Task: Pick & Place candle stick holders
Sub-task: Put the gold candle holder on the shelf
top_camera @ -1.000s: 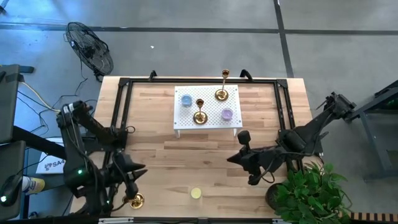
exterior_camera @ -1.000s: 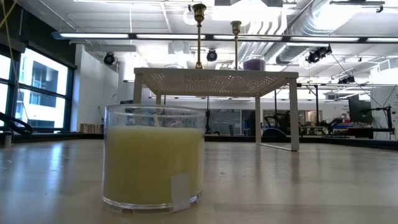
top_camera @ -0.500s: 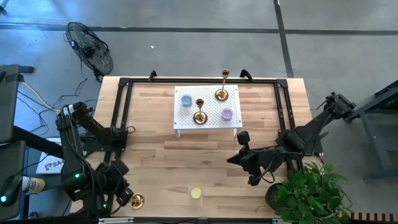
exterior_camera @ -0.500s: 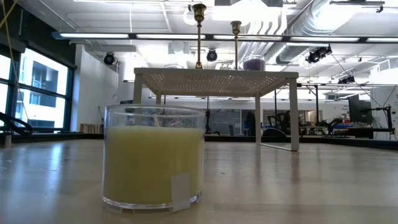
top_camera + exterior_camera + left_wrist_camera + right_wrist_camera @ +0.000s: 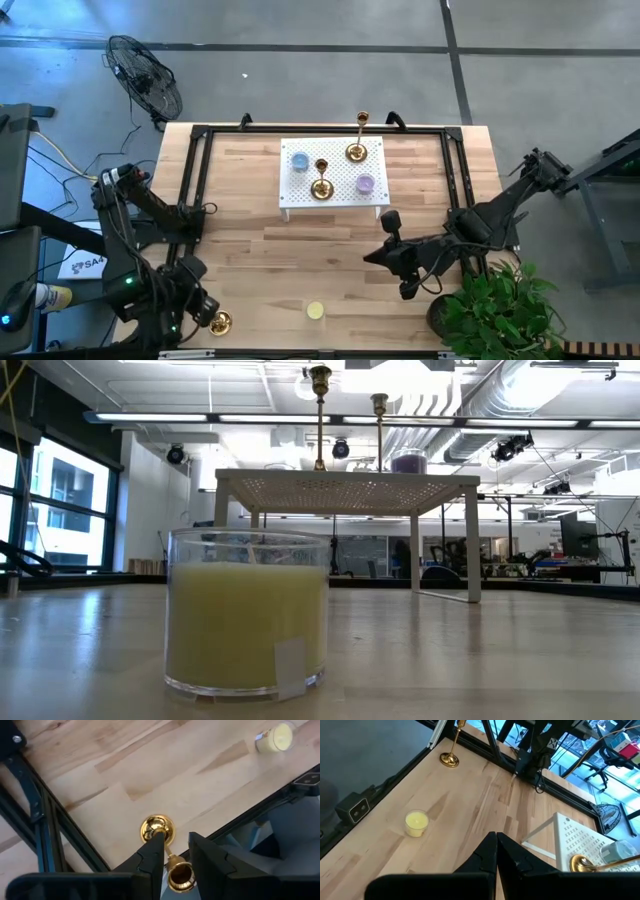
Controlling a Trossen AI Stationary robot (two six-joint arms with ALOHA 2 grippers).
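A gold candle stick holder (image 5: 220, 322) stands on its round base near the table's near left edge; it also shows in the left wrist view (image 5: 158, 828). My left gripper (image 5: 175, 852) is open and comes from above, its fingers over the holder. Two more gold holders (image 5: 321, 185) (image 5: 356, 150) stand on a small white perforated stand (image 5: 335, 205). My right gripper (image 5: 496, 845) is shut and empty, over the table's right half (image 5: 385, 250). My left gripper has its fingers over the holder, pointing down. I cannot tell whether the stem touches either finger. The holder stands upright on the table.
A yellow candle in a glass (image 5: 315, 311) stands near the near edge, filling the low view (image 5: 247, 620). A blue candle (image 5: 299, 161) and a purple candle (image 5: 365, 183) stand on the white stand. A black frame (image 5: 195, 180) runs along the table's sides. A plant (image 5: 495, 310) is at the near right.
My left gripper has gone toward the table's near edge and down toward the gold holder, and is now over it. The holder has kept its place. My right arm has kept still.
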